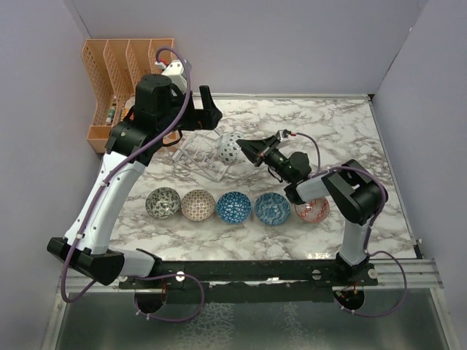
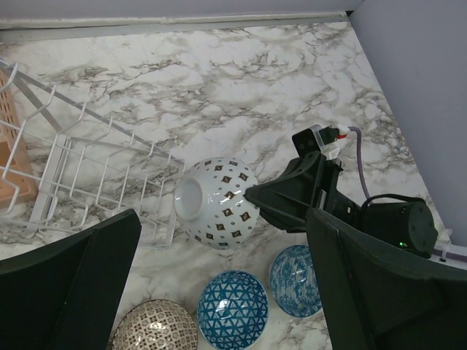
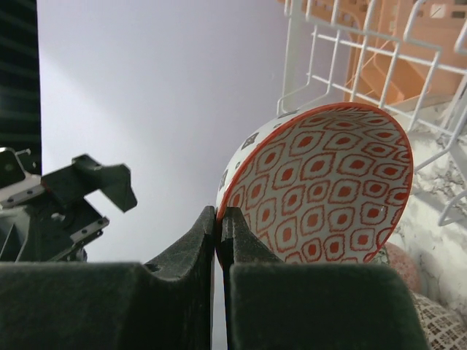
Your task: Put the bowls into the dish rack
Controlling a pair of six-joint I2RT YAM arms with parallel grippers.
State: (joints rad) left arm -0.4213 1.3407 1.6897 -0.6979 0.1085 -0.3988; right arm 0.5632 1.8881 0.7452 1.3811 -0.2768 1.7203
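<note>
Bowl [image 3: 328,189] in right hand [image 3: 219,219]

Five bowls [image 1: 233,206] in row before dish rack [image 1: 193,147]; organiser [image 1: 120,73] behind-left.

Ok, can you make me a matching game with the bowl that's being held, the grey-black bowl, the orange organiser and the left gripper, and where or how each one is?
Things:
1. red-patterned bowl
2. grey-black bowl
3. orange desk organiser
4. left gripper

Places or states:
A. far left corner, by the wall
B. open, holding nothing
C. left end of the row of bowls
D. pinched by its rim in the right gripper

Pairs: 1-D, 2-C, 3-A, 4-B.
</note>
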